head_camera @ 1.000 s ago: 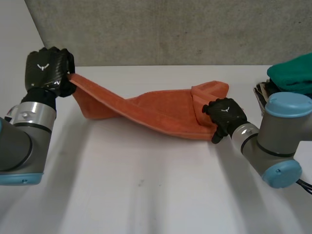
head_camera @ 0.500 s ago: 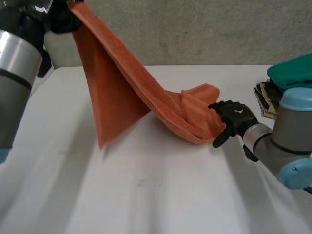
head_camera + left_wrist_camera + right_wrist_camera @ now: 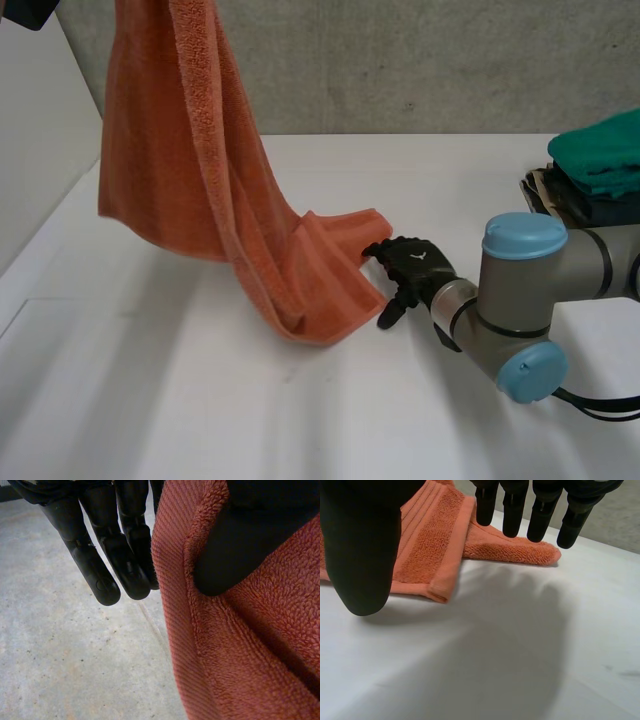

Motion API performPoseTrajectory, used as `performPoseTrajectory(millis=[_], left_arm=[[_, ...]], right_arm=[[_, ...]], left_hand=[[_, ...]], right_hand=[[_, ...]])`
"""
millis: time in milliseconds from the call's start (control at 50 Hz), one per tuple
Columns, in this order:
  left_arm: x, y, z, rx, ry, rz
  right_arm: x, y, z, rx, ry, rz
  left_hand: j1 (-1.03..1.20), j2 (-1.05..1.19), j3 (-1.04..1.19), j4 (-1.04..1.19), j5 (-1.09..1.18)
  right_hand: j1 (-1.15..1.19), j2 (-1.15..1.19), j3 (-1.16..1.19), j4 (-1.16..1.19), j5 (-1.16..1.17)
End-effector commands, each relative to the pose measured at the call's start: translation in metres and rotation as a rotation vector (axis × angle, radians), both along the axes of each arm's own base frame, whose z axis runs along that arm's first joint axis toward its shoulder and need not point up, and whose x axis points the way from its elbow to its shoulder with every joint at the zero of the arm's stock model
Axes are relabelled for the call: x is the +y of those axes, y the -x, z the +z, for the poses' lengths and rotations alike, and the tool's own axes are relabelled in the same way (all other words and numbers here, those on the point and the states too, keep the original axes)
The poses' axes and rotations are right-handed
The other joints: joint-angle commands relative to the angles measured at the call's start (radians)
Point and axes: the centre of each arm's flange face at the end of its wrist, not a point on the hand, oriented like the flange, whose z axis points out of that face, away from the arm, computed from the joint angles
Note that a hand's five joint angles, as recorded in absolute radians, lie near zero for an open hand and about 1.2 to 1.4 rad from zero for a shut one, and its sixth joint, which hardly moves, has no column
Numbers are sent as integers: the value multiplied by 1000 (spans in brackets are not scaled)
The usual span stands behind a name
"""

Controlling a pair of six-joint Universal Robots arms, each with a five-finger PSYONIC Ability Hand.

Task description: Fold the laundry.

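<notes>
L hand [image 3: 247, 540] is pinching the orange towel [image 3: 190, 150] btwn thumb & fingers, holding it high. Towel's lower end is trailing on the white table [image 3: 200, 400]. R hand [image 3: 412, 270] is resting just beside that end, fingers spread, gripping nothing. A green cloth stack [image 3: 600, 150] is sitting far right, well apart.

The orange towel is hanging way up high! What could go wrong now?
1. The left hand only pinches the towel at its edge, between thumb and fingers. With most of the towel hanging below, it could slip out and drop.
2. The right hand is open beside the towel's low end on the table and is not holding it. That end may slide away or bunch up, which would make the fold crooked.
</notes>
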Motion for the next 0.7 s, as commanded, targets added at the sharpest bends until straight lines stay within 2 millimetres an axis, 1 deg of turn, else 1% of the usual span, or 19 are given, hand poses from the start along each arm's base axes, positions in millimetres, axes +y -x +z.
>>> performPoseTrajectory(millis=[20, 80, 120, 160, 180, 200, 240, 260, 320, 360, 400, 440, 480, 540, 660, 700], left_arm=[[-6, 1, -8, -12, -22, 3], [-8, 3, -15, -24, -42, 3], [-8, 4, -25, -38, -67, 3], [-10, 3, -33, -47, -90, 6], [-12, 3, -41, -54, -109, 10], [-13, 2, -45, -59, -122, 10], [-14, 2, -54, -70, -144, 11], [-14, 2, -62, -81, -166, 11], [-14, 3, -78, -103, -208, 8], [-14, 3, -84, -110, -223, 8], [-14, 2, -91, -117, -241, 9], [-16, 1, -94, -121, -251, 15], [-19, -3, -100, -124, -266, 28], [-23, -6, -103, -122, -272, 42], [-27, -11, -108, -120, -277, 58], [-27, -11, -109, -121, -275, 59]], right_arm=[[6, -4, 5, 17, 22, 15], [7, -4, 15, 46, 64, 46], [11, -4, 26, 89, 122, 79], [14, -3, 32, 136, 170, 110], [15, -4, 34, 150, 187, 123], [18, -6, 38, 185, 230, 158], [21, -9, 39, 214, 263, 199], [23, -10, 38, 227, 276, 220], [29, -20, 35, 234, 310, 310], [30, -26, 29, 223, 304, 353], [29, -29, 23, 224, 291, 367], [27, -31, 15, 241, 266, 379], [26, -32, 12, 246, 257, 385], [24, -36, 5, 252, 246, 393], [20, -39, -1, 265, 265, 404], [19, -41, -2, 267, 274, 408]], left_hand=[[234, 197, 200, 195, 246], [234, 197, 200, 195, 246], [234, 197, 200, 195, 246], [234, 197, 200, 195, 246], [234, 197, 200, 195, 246], [234, 197, 200, 195, 246], [234, 197, 200, 195, 246], [234, 197, 200, 195, 246], [234, 197, 200, 195, 246], [234, 197, 200, 195, 246], [234, 197, 200, 195, 246], [234, 197, 200, 195, 246], [234, 197, 200, 195, 246], [234, 197, 200, 195, 246], [234, 197, 200, 195, 246], [234, 197, 200, 195, 246]], right_hand=[[138, 128, 126, 126, 114], [185, 175, 173, 173, 162], [246, 237, 234, 234, 223], [276, 266, 264, 264, 252], [285, 275, 272, 273, 261], [320, 310, 307, 308, 296], [346, 337, 334, 334, 323], [352, 343, 340, 340, 329], [358, 349, 346, 346, 335], [361, 352, 349, 349, 338], [361, 352, 349, 349, 338], [361, 352, 349, 349, 338], [361, 352, 349, 349, 338], [364, 354, 352, 352, 341], [411, 401, 399, 399, 388], [461, 451, 449, 449, 438]])
